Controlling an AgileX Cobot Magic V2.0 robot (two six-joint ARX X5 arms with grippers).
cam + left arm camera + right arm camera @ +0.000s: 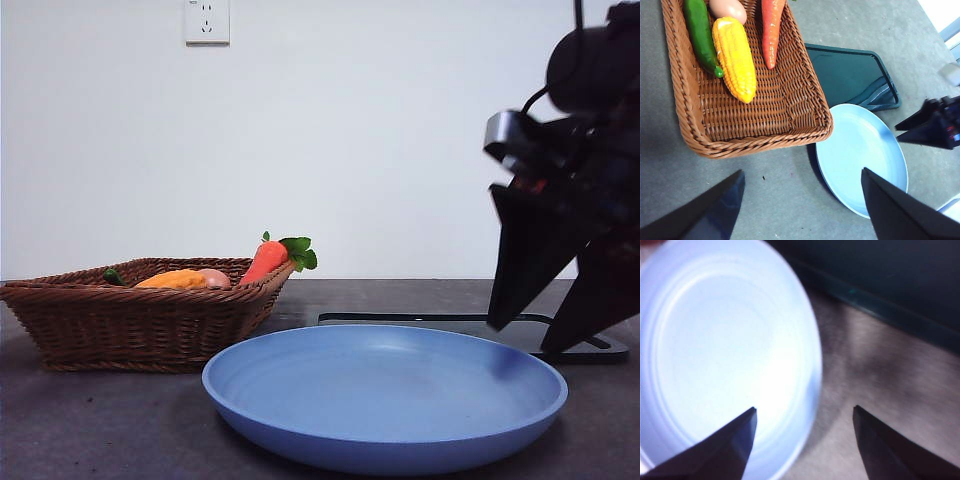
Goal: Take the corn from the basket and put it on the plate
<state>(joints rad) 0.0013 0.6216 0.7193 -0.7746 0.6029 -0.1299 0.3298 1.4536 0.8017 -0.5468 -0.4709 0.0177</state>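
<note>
The corn (pixel 735 57), a glossy yellow cob, lies in the brown wicker basket (pixel 790 107) between a green cucumber and a carrot. In the front view the corn (pixel 175 280) just shows above the basket (pixel 130 325) rim at the left. The light-blue plate (pixel 385 395) sits in front, to the right of the basket. My left gripper (pixel 802 171) hangs open high above the table beside the basket and the plate (pixel 860 155). My right gripper (pixel 522 338) is open and empty, low over the right rim of the plate (pixel 725 355).
A carrot (pixel 771 30), a green cucumber (pixel 701 35) and a pinkish-tan rounded item (pixel 727 7) share the basket. A flat black tray (pixel 470 322) lies behind the plate. The right gripper (pixel 932 127) also shows in the left wrist view beyond the plate.
</note>
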